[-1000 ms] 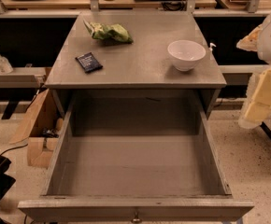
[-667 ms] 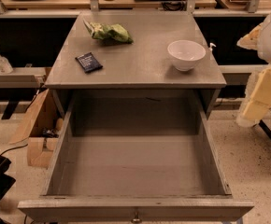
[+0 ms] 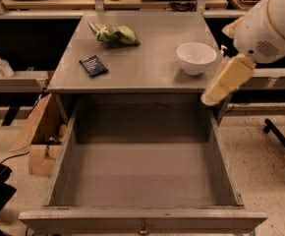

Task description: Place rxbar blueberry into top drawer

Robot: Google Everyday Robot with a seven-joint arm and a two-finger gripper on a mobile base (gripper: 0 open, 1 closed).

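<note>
The rxbar blueberry [image 3: 93, 65], a small flat dark navy wrapper, lies on the left part of the grey table top [image 3: 147, 70]. The top drawer [image 3: 142, 218] is pulled wide open below the table, with nothing inside it and its small metal knob at the front middle. My gripper [image 3: 212, 96] is the cream-coloured end of the white arm at the right. It hangs over the table's right front corner, just right of the white bowl and far from the bar.
A white bowl [image 3: 196, 57] stands on the table's right side. A green wrinkly snack bag [image 3: 114, 34] lies at the back left. A cardboard box [image 3: 37, 136] sits on the floor at the left, and a chair base [image 3: 282, 134] at the right.
The arm has swung in from the right edge of view toward the table's right front corner. The bar, bag, bowl and drawer have not moved.
</note>
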